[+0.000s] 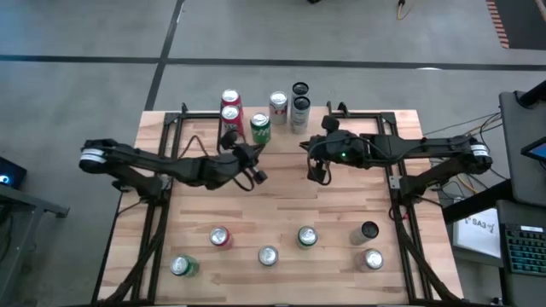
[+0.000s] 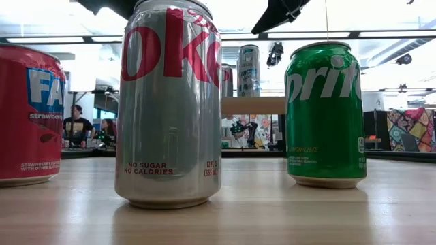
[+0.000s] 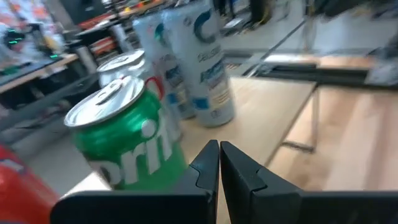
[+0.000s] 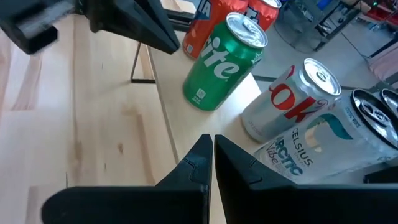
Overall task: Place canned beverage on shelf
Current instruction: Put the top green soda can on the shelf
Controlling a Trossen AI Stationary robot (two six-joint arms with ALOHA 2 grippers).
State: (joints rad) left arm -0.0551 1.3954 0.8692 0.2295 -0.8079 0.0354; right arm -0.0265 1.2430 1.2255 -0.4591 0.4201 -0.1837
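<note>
Six cans stood upright, long axes vertical and tops up, along the shelf (image 1: 281, 145) at the bench's (image 1: 281, 213) far edge, already placed; the green can (image 1: 260, 129) stood among them. Both hands hovered just in front, the left hand (image 1: 256, 175) and right hand (image 1: 312, 170) clenched and empty. Six more cans, including a red can (image 1: 219, 238), waited near the front.
</note>
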